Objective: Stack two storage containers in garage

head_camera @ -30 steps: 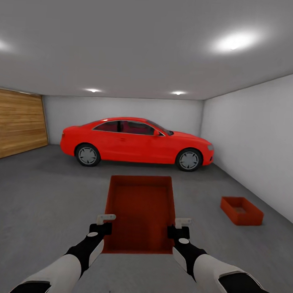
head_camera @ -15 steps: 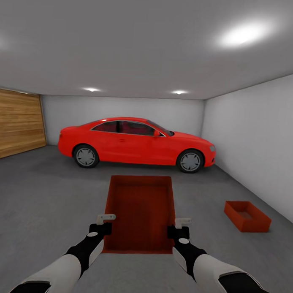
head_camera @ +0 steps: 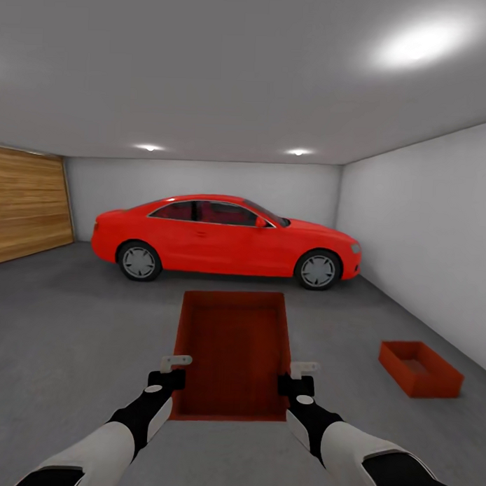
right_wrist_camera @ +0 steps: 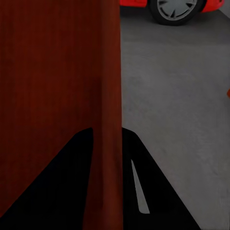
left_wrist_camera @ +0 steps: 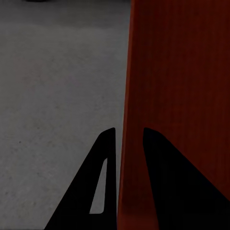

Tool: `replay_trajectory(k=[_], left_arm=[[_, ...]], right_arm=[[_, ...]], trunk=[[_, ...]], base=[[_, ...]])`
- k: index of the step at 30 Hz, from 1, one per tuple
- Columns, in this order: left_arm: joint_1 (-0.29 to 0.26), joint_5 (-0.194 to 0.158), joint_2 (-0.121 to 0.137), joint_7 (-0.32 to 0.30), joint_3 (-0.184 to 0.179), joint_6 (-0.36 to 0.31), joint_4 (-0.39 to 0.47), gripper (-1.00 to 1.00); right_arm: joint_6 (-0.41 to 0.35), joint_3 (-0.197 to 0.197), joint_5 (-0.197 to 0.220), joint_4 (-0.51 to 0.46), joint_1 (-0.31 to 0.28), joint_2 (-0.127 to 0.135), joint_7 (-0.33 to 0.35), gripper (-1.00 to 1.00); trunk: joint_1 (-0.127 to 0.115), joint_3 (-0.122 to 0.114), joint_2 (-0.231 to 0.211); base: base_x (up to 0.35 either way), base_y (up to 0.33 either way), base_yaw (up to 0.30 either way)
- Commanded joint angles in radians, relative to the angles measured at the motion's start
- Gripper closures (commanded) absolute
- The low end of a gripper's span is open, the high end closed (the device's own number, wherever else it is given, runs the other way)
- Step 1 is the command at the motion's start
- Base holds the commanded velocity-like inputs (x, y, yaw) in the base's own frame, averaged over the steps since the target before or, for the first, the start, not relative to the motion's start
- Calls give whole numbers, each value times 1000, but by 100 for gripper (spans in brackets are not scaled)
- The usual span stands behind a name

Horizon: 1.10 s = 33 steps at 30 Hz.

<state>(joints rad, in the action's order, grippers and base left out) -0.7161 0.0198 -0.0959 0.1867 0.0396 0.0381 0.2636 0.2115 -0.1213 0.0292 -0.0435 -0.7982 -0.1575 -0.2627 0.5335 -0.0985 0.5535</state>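
Left gripper (head_camera: 174,370) and right gripper (head_camera: 297,378) each clamp the storage container's (head_camera: 232,355) side walls (held above the floor (head_camera: 72,321))

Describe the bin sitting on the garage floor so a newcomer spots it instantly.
Start at the red car parked across the back, then follow the pale right wall toward the camera. Near its base, on the grey floor, sits an orange-red open-top container. Unlike its twin, no tool grips it.

Both arms reach forward level, the left gripper (head_camera: 170,372) and right gripper (head_camera: 295,379) each clamped over a side wall of the carried container (head_camera: 232,351).
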Motion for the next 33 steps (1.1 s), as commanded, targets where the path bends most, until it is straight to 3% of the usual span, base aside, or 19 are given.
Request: replay_trajectory(k=[1, 33], left_arm=[[0, -3, 13, 7, 15, 3, -4, 100], [0, -3, 13, 7, 15, 3, -4, 100]], right_arm=[[14, 19, -9, -3, -1, 6, -1, 100], [14, 19, -8, -3, -1, 7, -1, 100]], trunk=[[1, 0, 1], [1, 0, 1]], base=[[321, 0, 0], [321, 0, 0]])
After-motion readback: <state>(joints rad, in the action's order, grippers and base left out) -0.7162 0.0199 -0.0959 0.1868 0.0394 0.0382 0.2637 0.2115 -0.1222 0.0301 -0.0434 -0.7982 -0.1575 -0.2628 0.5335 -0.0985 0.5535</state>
